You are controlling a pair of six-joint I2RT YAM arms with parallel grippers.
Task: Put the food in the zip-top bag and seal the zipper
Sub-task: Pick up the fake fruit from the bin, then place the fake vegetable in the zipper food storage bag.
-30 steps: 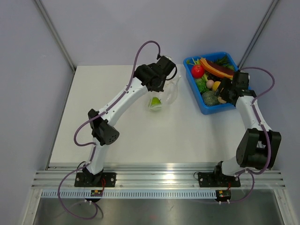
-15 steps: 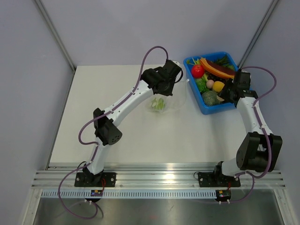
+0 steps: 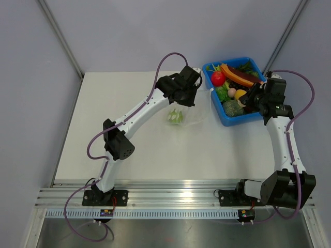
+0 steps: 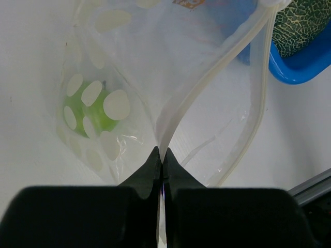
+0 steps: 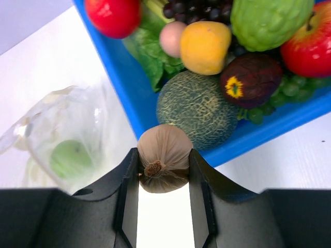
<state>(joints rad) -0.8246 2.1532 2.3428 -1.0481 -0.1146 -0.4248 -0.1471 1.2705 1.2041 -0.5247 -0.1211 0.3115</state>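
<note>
My left gripper [image 4: 161,152] is shut on the zipper [image 4: 207,82], pinching one lip of the zip-top bag [image 4: 129,62] so its mouth gapes toward the tray. A green fruit [image 4: 90,103] lies inside the bag. In the top view the left gripper [image 3: 187,98] holds the bag [image 3: 190,111] just left of the blue tray [image 3: 242,120]. My right gripper [image 5: 163,155] is shut on a beige-brown, onion-like piece of food [image 5: 164,150], held above the tray's near wall. The right gripper [image 3: 252,101] hangs over the tray's front part.
The blue tray [image 5: 124,88] holds more food: a netted melon [image 5: 199,111], a yellow fruit [image 5: 204,45], a red tomato [image 5: 113,15], a dark purple fruit [image 5: 251,77], leafy greens and grapes. White table surrounds the bag [image 5: 62,129] and tray.
The right gripper closed on the onion-like food in the tray and lifted it. The left arm drew the bag to the right, closer to the tray.
</note>
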